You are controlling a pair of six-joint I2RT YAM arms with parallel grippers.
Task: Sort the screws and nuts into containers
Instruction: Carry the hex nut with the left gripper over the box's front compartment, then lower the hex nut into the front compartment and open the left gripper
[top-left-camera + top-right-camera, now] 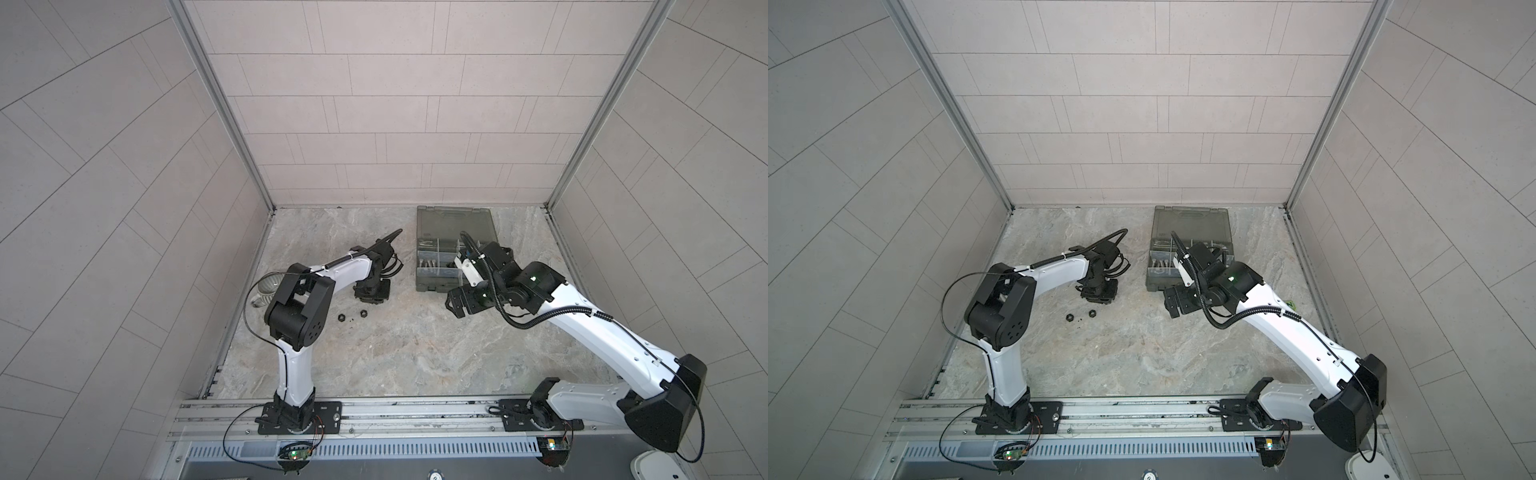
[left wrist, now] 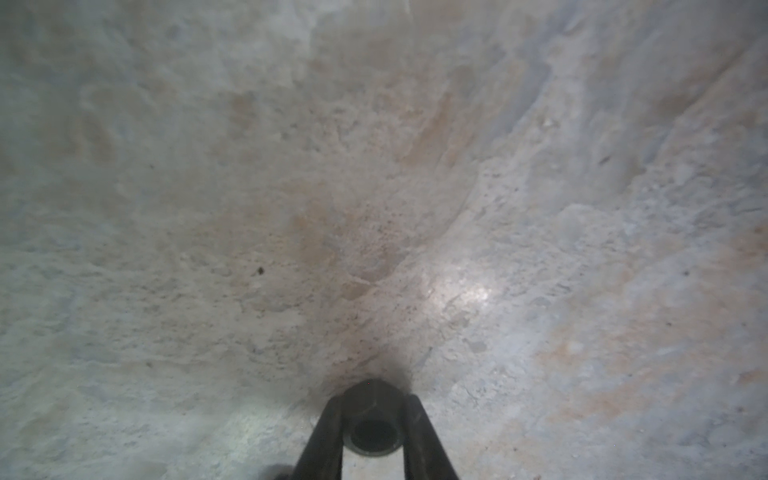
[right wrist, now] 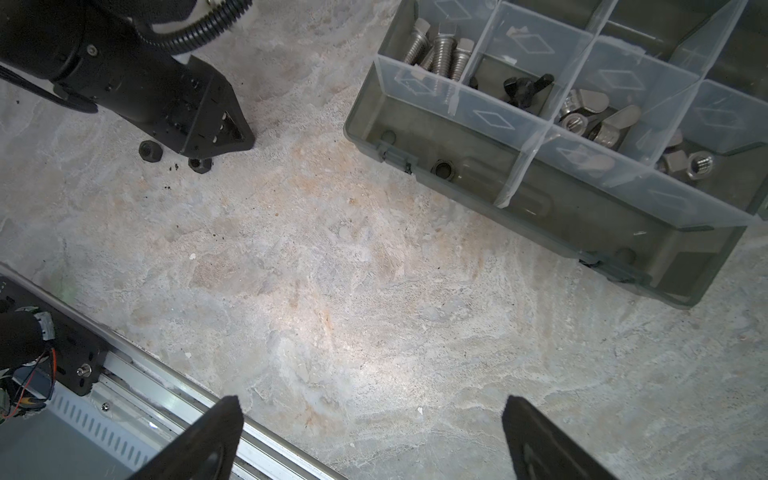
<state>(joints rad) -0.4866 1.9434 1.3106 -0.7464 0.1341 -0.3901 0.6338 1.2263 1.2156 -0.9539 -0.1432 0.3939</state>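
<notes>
- Currently the left claw (image 2: 372, 401) is closed down on a black hex nut (image 2: 372, 417), gripping it on both sides, low over the table (image 2: 374, 208).
- In both top views that claw (image 1: 372, 293) points downward at about 9 o'clock from the table's middle. Whether the nut is clear of the surface cannot be told.
- Two more black nuts (image 1: 341, 318) lie loose on the table at 7 o'clock of the left claw, near each other, with dark crumbs (image 3: 172, 167) between them.
- The right claw (image 3: 374, 440) is spread wide with nothing between its fingers. It hovers over bare table just at 6 o'clock of the organizer box (image 1: 453, 226).
- The box sits at about 1 o'clock from the table's middle, its lid laid back toward 12 o'clock.
- The right wrist view shows its compartments (image 3: 515, 45) holding sorted parts:
  - the screws (image 3: 440, 52) are together in one;
  - a black wing nut (image 3: 525, 89) is in the next;
  - silver wing nuts (image 3: 594, 116) are beside that;
  - silver hex nuts (image 3: 685, 162) are in another;
  - a single dark nut (image 3: 442, 168) is in the long front compartment.
- A ribbed mug (image 1: 266, 286) stands at the table's 9 o'clock edge, partly behind the left arm.
</notes>
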